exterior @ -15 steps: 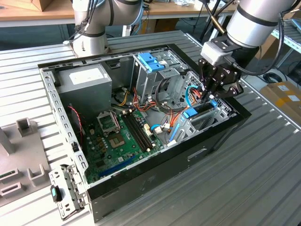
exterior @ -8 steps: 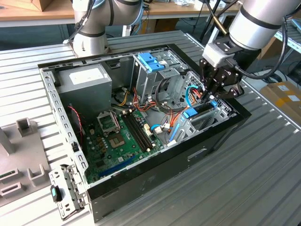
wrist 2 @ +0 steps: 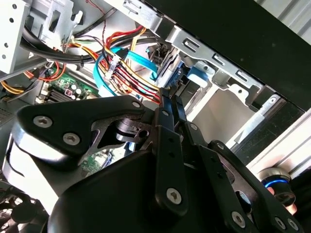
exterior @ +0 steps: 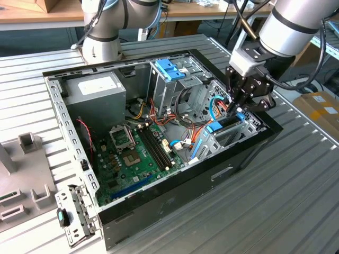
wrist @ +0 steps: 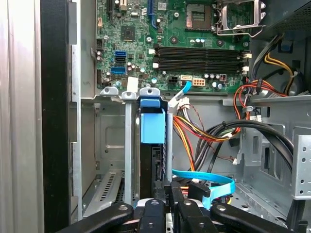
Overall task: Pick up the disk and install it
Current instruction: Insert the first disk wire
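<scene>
My jaws are narrow: in the second wrist view the two fingertips (wrist 2: 167,99) lie side by side with barely a slit between them, and I can make out nothing gripped there. They hang inside the open case (exterior: 159,203), at the exterior view's right end, just over the drive bay.

The disk (exterior: 226,125) sits in that bay, standing on edge between the metal slot walls. In the first wrist view its blue rail (wrist: 153,127) faces me, with the dark edge of the body below it. The rest of the disk is hidden by the bay walls and by my own linkage. My fingertips (wrist: 176,191) are just beside that dark edge, but I cannot tell whether they touch it. In the exterior view my fingers (exterior: 237,105) cover part of the bay, so how deep the disk sits is hard to judge.

A bundle of red, yellow and black cables (wrist: 204,131) runs next to the bay, and a flat blue cable (wrist: 209,177) curls close to my fingertips. Beyond the bay lies the motherboard (wrist: 184,43). At the far left of the case stands the grey power box (exterior: 98,90). The case rests on a ribbed tabletop (exterior: 296,201).
</scene>
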You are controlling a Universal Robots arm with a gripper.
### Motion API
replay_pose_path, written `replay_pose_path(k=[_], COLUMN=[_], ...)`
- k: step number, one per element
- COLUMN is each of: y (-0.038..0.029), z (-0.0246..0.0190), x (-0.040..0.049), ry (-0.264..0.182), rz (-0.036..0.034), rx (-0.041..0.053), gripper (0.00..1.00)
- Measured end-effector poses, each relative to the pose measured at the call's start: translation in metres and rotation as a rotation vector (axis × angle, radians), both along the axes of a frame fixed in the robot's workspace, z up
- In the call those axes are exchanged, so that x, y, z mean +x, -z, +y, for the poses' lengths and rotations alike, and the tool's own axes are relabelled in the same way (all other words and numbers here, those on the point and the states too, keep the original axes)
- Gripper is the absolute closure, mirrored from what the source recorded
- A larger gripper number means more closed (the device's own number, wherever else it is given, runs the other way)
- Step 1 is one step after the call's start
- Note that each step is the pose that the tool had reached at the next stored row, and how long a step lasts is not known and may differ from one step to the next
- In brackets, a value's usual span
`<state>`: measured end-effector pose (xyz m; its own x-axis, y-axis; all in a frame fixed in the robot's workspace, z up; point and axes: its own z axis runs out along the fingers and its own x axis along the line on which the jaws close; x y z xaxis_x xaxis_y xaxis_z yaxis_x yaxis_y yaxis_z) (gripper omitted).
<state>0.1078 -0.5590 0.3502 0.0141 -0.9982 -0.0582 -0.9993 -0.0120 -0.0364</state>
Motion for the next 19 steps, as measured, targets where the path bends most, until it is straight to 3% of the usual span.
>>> replay_pose_path(k=[4,11,19], y=[0.0,0.0012,0.0015], z=[-0.0049,-0.0057,-0.0099], x=[0.0011,0.0012,0.0019], ry=[0.0,0.0,0.0], rz=[0.0005,0.0012,0.0015], rx=[0.0025,0.0094,0.012], gripper=[0.84,0.84,0.84])
